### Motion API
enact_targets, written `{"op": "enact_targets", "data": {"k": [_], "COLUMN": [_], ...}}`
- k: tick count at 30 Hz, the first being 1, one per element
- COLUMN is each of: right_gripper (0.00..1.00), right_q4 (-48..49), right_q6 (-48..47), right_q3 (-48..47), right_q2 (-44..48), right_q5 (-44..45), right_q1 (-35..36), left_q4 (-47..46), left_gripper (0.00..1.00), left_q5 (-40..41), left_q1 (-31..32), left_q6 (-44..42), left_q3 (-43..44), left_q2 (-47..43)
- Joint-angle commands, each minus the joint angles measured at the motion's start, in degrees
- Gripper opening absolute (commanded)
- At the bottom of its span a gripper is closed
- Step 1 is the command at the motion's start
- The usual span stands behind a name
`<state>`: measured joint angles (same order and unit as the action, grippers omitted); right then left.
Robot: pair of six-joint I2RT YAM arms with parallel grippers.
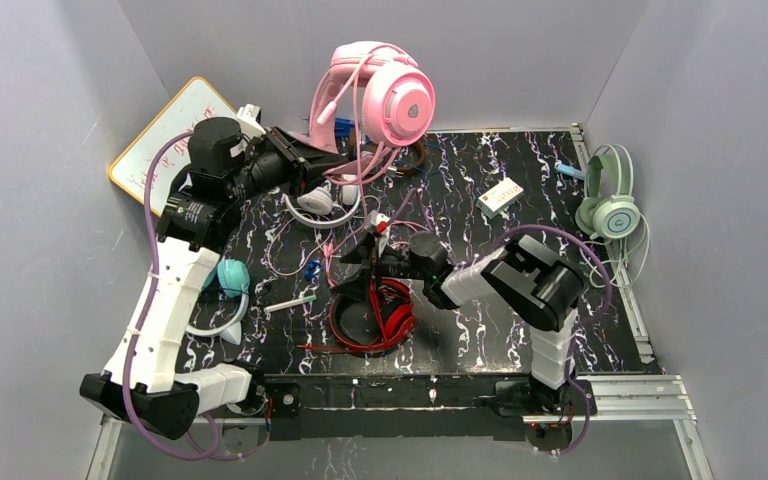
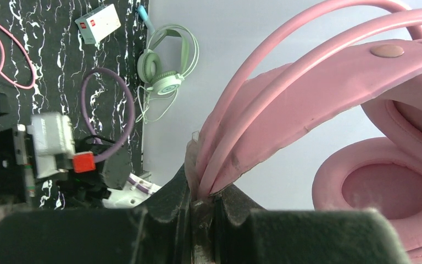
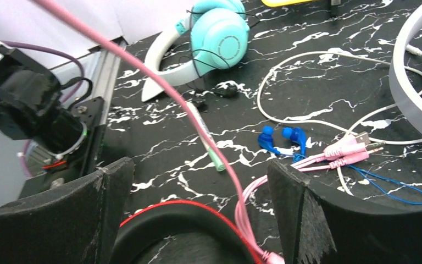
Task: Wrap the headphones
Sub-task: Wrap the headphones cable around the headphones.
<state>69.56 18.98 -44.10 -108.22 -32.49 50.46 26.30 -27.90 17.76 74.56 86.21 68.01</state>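
Pink headphones (image 1: 392,100) raised above rear of table (image 1: 480,335), headband pinched tight in left end effector (image 2: 202,206). Pink cable (image 3: 159,91) hangs between fingers of right end effector (image 3: 198,176), spread wide, gripping nothing, over red headphones (image 1: 378,318).

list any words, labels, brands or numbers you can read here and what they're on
Small white cardboard box: red label, print too small to read.
Yellow-framed white board: faint red marks, too blurred to read.
No other text shows, so nothing can be quoted.
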Motion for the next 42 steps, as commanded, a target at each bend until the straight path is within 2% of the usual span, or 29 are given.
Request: {"op": "enact_targets", "data": {"k": [1,8,10,12,16,17,18,23,28,32,34,38,42], "right_gripper": [0.97,0.89,0.82,0.67,0.14,0.05,0.01,0.01,0.01,0.01,0.01,0.01,0.01], "right_q4": [4.7,3.5,2.9,2.4,3.3,3.3,2.8,-0.5,-10.1,-13.7,-14.0,-18.6,-17.5], "right_q6": [-3.5,-3.7,-3.6,-2.7,-0.8,0.4,2.4,15.7,13.6,13.9,13.5,9.8,10.2], "right_q3": [-5.3,-14.7,-16.6,-17.3,-13.7,-12.5,-11.6,-9.1,-1.3,1.9,4.5,8.2,11.2], "right_q2": [-4.2,-12.4,-13.6,-13.5,-9.2,-8.0,-7.0,-3.0,6.8,10.5,12.6,16.6,18.2], "right_q5": [3.6,4.2,3.9,3.6,6.1,6.6,5.9,-3.7,0.3,-4.6,-5.5,-4.1,-5.1], "right_q1": [0.8,2.1,2.5,2.7,2.1,1.4,0.3,-8.8,-14.3,-20.5,-22.8,-24.5,-25.6], "left_q4": [-2.6,-1.7,-1.7,-1.5,-1.4,-1.4,-1.4,2.4,8.0,8.5,9.3,3.4,0.6], "left_gripper": [0.00,0.00,0.00,0.00,0.00,0.00,0.00,0.00,0.00,0.00,0.00,0.00,0.00], "left_q5": [-2.7,-3.7,-4.0,-4.2,-4.8,-5.1,-5.5,-6.5,-1.5,0.0,3.5,6.9,7.4], "left_q1": [0.1,0.1,0.1,0.1,0.1,0.1,0.1,0.1,0.1,0.1,0.1,0.1,0.1], "left_q6": [1.8,2.0,2.0,1.9,1.3,0.8,0.1,-5.3,-11.1,-12.4,-12.9,-9.7,-7.8], "left_q3": [3.4,4.4,4.6,4.7,4.7,5.0,5.2,6.9,9.5,13.2,14.6,13.1,12.9], "left_q2": [-1.1,-0.8,-0.6,-0.6,-0.6,-0.6,-0.6,-1.4,-2.4,-1.5,-1.4,-2.1,-0.5]}}
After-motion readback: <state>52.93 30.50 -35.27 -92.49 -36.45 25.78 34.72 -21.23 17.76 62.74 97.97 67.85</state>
